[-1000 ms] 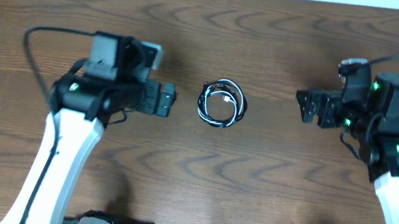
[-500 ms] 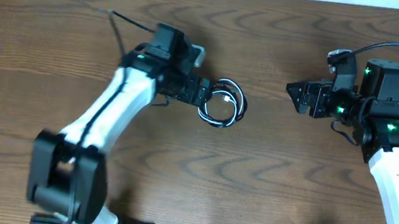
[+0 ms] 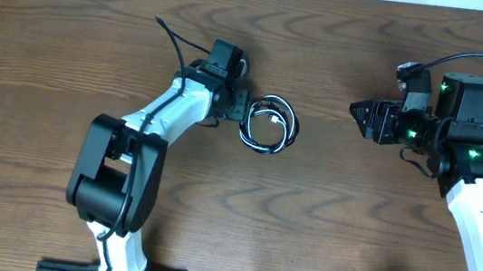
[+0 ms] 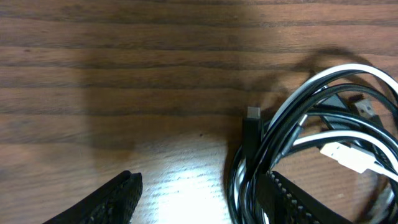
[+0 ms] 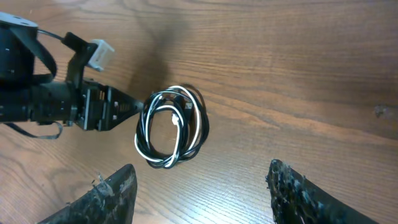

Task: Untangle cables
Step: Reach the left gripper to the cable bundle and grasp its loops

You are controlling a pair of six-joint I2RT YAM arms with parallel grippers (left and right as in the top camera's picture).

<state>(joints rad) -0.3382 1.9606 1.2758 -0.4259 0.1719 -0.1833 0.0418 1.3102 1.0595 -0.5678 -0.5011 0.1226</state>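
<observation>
Currently at the first-grasp step: the cables [image 3: 268, 125], white and black wound into one small coil, lie on the table [image 3: 303, 234] just above the centre of the overhead frame, not yet separated. Left gripper [image 3: 243, 108] sits at the coil's left edge, jaws wide, with that edge's strands between its fingers [image 4: 112, 199] in the wrist view; right gripper [image 3: 358, 117] is likewise wide and empty, well apart at the right of the frame. Next, by my judgement: close the left on those strands, then bring the right in for the white plug end [image 4: 344, 155] so the cords can be drawn apart.
</observation>
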